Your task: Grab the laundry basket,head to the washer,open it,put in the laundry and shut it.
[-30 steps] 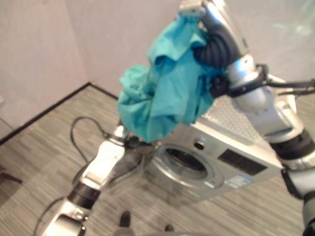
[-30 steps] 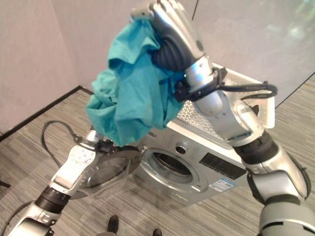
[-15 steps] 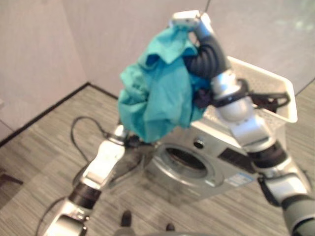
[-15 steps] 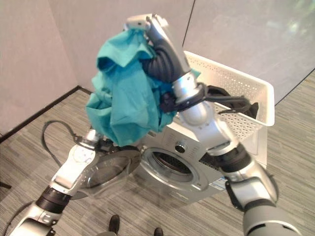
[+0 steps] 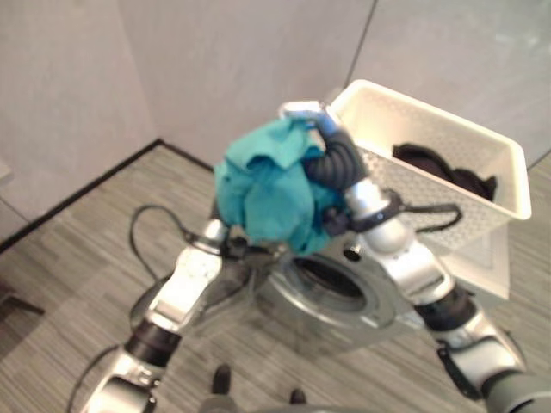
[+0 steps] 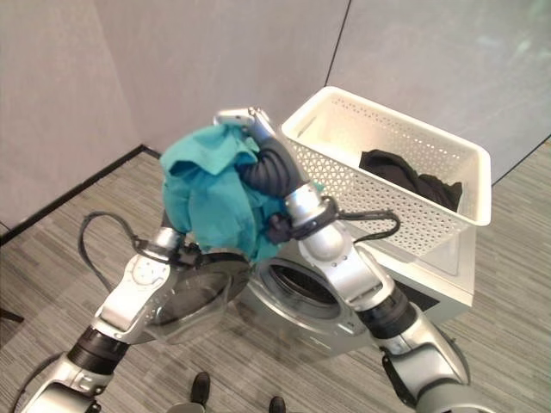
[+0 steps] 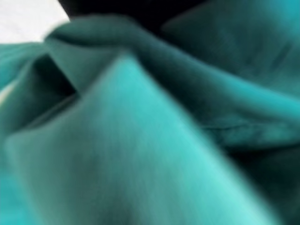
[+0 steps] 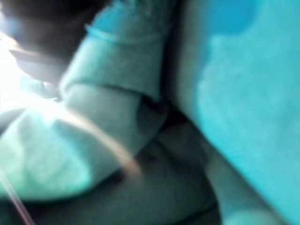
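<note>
I had the right hand [image 6: 258, 138] clenched round a bunched teal garment [image 6: 211, 194], and over the last second I had swung it down from high above the washer [image 6: 344, 301] to hang just in front of and above the open drum mouth [image 6: 297, 288]. The lift out of the laundry basket [image 6: 392, 159] was finished and the handover to the left hand was under way.

The basket sat on top of the washer, with a dark garment [image 6: 405, 176] lying in it, so I judged at least one more piece would need carrying after this one.

The left hand [image 5: 219, 234] was closing on the teal cloth above the open washer door [image 6: 194, 288], which stood swung out to the left of the drum mouth. The teal cloth hung right over that hand, so I could not tell whether its fingers had a firm hold of the cloth yet; its wrist view gave me folds of teal fabric.

Next I expected to let go with the right hand once the left hand held the bundle.
</note>
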Available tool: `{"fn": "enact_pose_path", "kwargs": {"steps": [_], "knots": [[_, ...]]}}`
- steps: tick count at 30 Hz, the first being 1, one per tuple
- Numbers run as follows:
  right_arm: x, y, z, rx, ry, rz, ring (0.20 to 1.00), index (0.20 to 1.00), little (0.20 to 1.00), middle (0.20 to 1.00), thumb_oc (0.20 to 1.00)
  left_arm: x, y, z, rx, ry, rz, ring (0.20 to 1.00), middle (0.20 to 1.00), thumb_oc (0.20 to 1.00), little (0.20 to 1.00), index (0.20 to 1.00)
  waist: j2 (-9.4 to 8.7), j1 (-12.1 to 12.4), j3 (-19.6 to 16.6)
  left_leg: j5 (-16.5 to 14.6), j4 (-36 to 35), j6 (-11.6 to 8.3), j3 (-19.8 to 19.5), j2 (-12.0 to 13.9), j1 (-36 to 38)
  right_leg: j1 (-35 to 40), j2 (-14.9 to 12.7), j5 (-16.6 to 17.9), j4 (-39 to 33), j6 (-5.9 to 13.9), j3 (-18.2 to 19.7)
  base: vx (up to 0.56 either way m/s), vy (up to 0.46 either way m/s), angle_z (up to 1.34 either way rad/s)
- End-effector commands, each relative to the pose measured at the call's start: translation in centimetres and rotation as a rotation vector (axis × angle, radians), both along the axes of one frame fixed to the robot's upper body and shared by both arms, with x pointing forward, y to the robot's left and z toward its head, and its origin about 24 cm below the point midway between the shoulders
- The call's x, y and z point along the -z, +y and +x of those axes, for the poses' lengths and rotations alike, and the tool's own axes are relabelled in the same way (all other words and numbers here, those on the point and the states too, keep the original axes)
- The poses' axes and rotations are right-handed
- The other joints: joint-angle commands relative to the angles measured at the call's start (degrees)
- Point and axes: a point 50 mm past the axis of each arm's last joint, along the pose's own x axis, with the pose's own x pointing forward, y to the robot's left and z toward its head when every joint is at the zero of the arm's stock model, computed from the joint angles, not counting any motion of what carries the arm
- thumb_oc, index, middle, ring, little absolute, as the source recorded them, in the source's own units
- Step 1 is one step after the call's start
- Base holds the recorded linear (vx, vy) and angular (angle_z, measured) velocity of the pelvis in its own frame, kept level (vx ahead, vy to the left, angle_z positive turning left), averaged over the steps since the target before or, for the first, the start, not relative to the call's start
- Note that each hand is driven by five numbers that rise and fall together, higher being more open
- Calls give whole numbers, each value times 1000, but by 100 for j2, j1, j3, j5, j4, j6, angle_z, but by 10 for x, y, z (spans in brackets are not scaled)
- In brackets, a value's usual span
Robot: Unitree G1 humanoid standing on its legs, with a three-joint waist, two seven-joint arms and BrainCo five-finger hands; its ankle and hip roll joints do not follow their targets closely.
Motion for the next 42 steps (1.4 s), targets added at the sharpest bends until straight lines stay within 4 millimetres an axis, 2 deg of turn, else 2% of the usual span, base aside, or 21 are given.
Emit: {"fn": "enact_pose_path", "kwargs": {"steps": [1,8,9,10,11,12,13,21,25,26,28,29,31,35,38,42], "knots": [[-17,2,-16,-105,-64,71,200,200,200,200,200,-27,-8,-2,30,-154,-41,200,200,200,200,200,119,137,-207,-674,76,-69,313,634,372,-264,-615,133,107,433,-413,0,0,0],[-7,1,-17,-139,-3,88,200,200,200,200,200,-26,-4,-3,7,-164,-35,200,200,200,200,200,140,139,-208,-672,76,-77,326,629,374,-259,-634,147,104,442,-430,0,0,0],[-6,0,-18,-149,8,98,269,269,269,269,269,-25,-2,-3,5,-157,-48,200,200,200,200,200,150,137,-217,-672,76,-78,333,629,374,-259,-642,150,102,445,-432,0,0,0],[-6,0,-19,-149,8,98,514,514,514,514,514,-25,-2,-3,5,-157,-48,200,200,200,200,200,151,137,-220,-672,76,-78,333,629,373,-259,-642,151,101,445,-432,0,0,0],[-5,-2,-19,-158,25,120,586,586,586,586,586,-23,1,-3,-6,-144,-62,200,200,200,200,200,158,134,-221,-669,76,-78,340,622,374,-267,-646,159,103,451,-432,0,0,0],[-5,-2,-20,-167,29,132,915,915,915,915,915,-21,2,-3,-9,-134,-67,200,200,200,200,200,161,136,-224,-669,76,-78,348,625,375,-267,-649,162,102,454,-441,0,0,0],[-4,-2,-19,-176,42,141,1000,1000,1000,1000,1000,-18,2,-3,-7,-121,-72,200,200,200,200,200,164,138,-226,-668,76,-77,351,623,375,-269,-650,166,97,456,-441,0,0,0],[-12,-13,-23,-194,31,216,1000,1000,1000,1000,1000,-4,6,-5,-3,-60,-69,200,200,200,200,200,157,145,-262,-676,76,-79,382,623,377,-266,-669,189,78,470,-453,0,0,0],[-15,-41,-26,-94,-11,274,1000,1000,1000,1000,1000,9,15,-9,-22,-6,-71,200,200,200,200,200,154,116,-289,-707,76,-66,384,601,395,-253,-675,187,82,482,-465,0,0,0],[-15,-41,-26,-94,-10,274,1000,1000,1000,1000,1000,9,15,-9,-22,-6,-71,200,200,200,200,200,153,118,-290,-707,76,-66,385,600,395,-253,-675,187,82,482,-465,0,0,0],[-16,-61,-28,7,-49,292,1000,1000,1000,1000,1000,13,22,-12,-43,5,-66,200,200,200,200,200,157,76,-306,-729,76,-54,397,599,412,-254,-684,187,85,493,-463,0,0,0],[-16,-62,-28,9,-48,292,1000,1000,1000,1000,1000,13,22,-12,-42,6,-65,200,200,200,200,200,156,83,-311,-730,76,-54,396,599,412,-252,-684,187,85,493,-464,0,0,0],[-16,-83,-33,107,-89,305,1000,1000,1000,1000,1000,16,29,-14,-60,10,-60,200,200,200,200,200,165,30,-330,-756,76,-49,410,590,428,-260,-687,187,92,502,-454,0,0,0],[-20,-99,-39,207,-145,282,1000,1000,1000,1000,1000,19,34,-16,-72,17,-60,200,200,200,200,200,166,1,-359,-781,76,-44,426,586,451,-254,-688,189,82,511,-434,3,1,-1],[-24,-120,-46,350,-215,242,1000,1000,1000,1000,1000,20,43,-20,-96,18,-57,200,200,200,200,200,166,-65,-381,-809,76,-37,458,586,474,-254,-682,188,68,522,-416,0,0,0],[-18,-143,-50,499,-223,242,1000,1000,1000,1000,1000,24,49,-24,-111,28,-51,200,200,200,200,200,179,-109,-396,-824,76,-36,467,594,484,-243,-662,173,57,515,-398,2,-3,-1]]}}
